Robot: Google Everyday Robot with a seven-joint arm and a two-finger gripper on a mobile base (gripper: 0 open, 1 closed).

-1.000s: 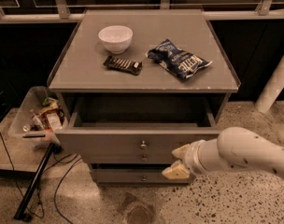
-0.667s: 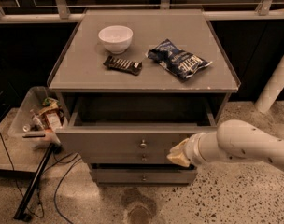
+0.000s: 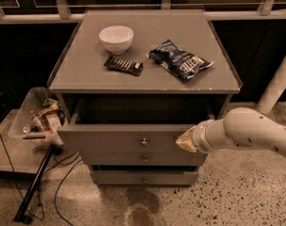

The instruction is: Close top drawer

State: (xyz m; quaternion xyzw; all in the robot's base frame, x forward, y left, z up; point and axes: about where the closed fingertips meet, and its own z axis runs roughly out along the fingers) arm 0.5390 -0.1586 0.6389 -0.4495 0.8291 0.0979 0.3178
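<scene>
The top drawer [image 3: 110, 138] of the grey cabinet stands pulled out partway, its flat front with a small round metal knob [image 3: 144, 141] facing me and its dark inside showing above. My gripper [image 3: 184, 141] comes in from the right on a white arm [image 3: 246, 134] and sits against the right part of the drawer front, to the right of the knob. Two similar knobbed drawer fronts lie below it, the middle one [image 3: 144, 159] and the bottom one [image 3: 144, 178].
On the cabinet top [image 3: 86, 76] sit a white bowl [image 3: 116, 38], a dark snack bar [image 3: 123, 65] and a blue chip bag [image 3: 179, 59]. A clear bin of clutter [image 3: 37, 119] stands on the floor at left, with a black pole [image 3: 35, 182] and cables. A white post [image 3: 278, 79] stands at right.
My gripper has moved up from beside the lower right of the drawer front onto the front. The drawer looks pushed in a little.
</scene>
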